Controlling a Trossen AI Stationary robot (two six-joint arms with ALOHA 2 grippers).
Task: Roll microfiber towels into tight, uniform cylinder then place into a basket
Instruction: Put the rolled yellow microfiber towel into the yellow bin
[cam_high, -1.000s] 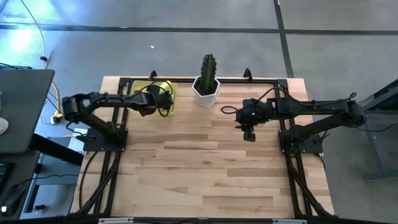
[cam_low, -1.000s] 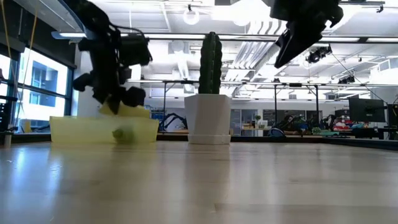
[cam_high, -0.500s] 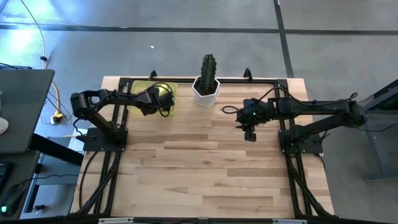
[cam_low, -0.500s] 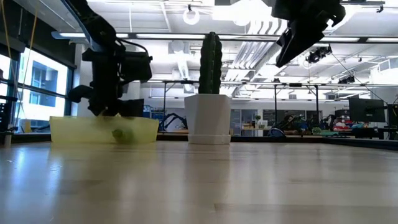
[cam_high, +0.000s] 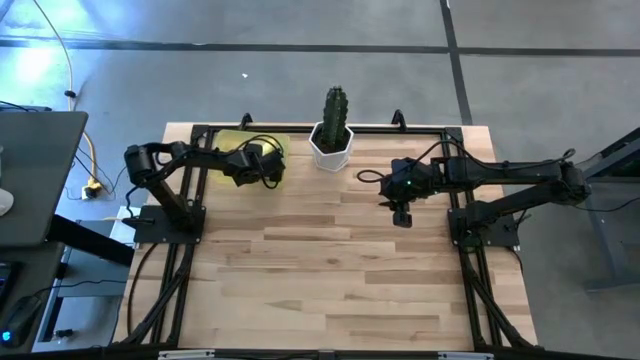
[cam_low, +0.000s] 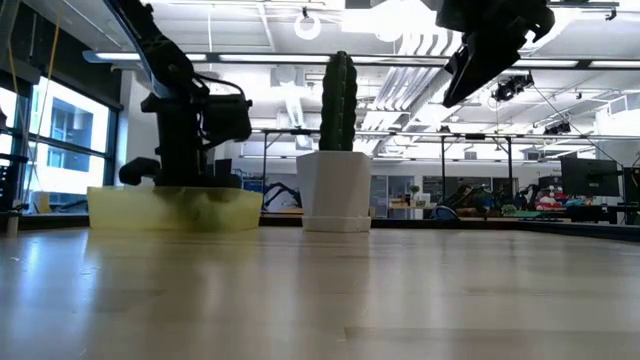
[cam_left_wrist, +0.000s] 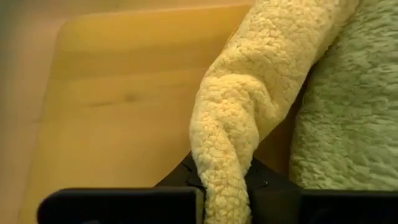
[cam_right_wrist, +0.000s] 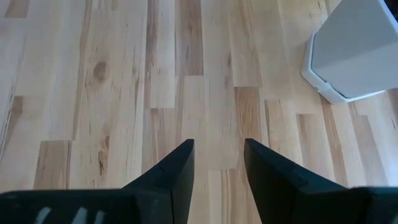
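Observation:
The basket (cam_high: 228, 141), a shallow yellow tray, stands at the table's far left. My left gripper (cam_left_wrist: 227, 186) reaches down into it, shut on the rolled pale yellow towel (cam_left_wrist: 249, 106). The lime green towel (cam_left_wrist: 348, 112) lies in the basket right beside the yellow roll. In the low view my left gripper (cam_low: 185, 165) reaches below the basket's rim (cam_low: 120, 205). My right gripper (cam_right_wrist: 219, 162) hangs open above bare table right of centre, holding nothing. My left gripper pinches the near end of the yellow roll (cam_left_wrist: 217, 168) between its two fingers (cam_left_wrist: 267, 183). It comes slanting down from the table's left, along the roll. The roll stretches away from the fingers over the basket's floor (cam_left_wrist: 124, 106), touching the green towel's side.
A white hexagonal pot (cam_high: 331, 146) with a green cactus stands at the far edge right of the basket, close to my right gripper (cam_high: 400, 215). Black frame rails run along the table's sides. Bare wood lies in the middle and toward the near edge.
My left gripper has sunk into the basket with the yellow towel, edging toward the table's right and rolling its wrist. The towel, seen above the basket's rim a second ago, now lies below it. My right arm has kept still.

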